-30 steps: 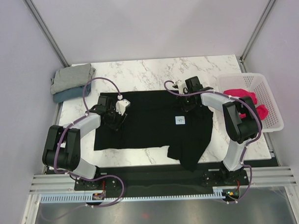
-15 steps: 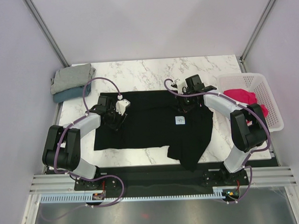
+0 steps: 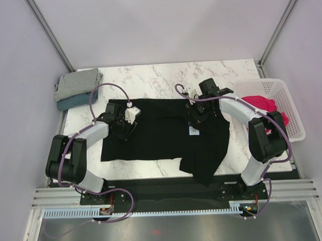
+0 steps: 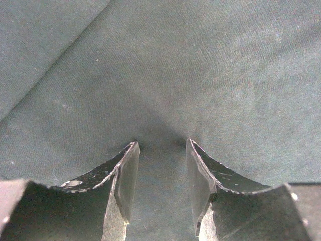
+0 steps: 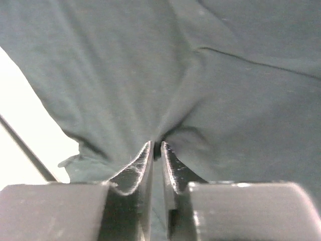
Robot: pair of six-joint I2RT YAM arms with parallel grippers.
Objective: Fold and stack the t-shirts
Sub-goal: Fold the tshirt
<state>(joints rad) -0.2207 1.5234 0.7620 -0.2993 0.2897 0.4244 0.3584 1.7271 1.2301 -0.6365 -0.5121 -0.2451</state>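
Letting go of a raised fold of the black t-shirt (image 3: 161, 132), the right gripper (image 5: 156, 145) is just opening; the left gripper (image 4: 161, 144) sits spread on its far end.

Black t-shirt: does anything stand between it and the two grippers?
Nothing visible does. The right gripper is just opening at a fold of the black t-shirt, and the open left gripper rests directly on its cloth.

Place: a robot test cell in a laboratory is indicated.
Enclosure: plain pale walls (image 3: 163, 25) are held by bare metal posts (image 3: 49, 34).
Bench: a marble-patterned table (image 3: 154, 76) is edged by a metal rail (image 3: 169, 195) on its near side.
Equipment: a left arm (image 3: 72, 155) and a right arm (image 3: 263, 135) are mounted at that edge, with purple cables (image 3: 104, 91) left exposed.
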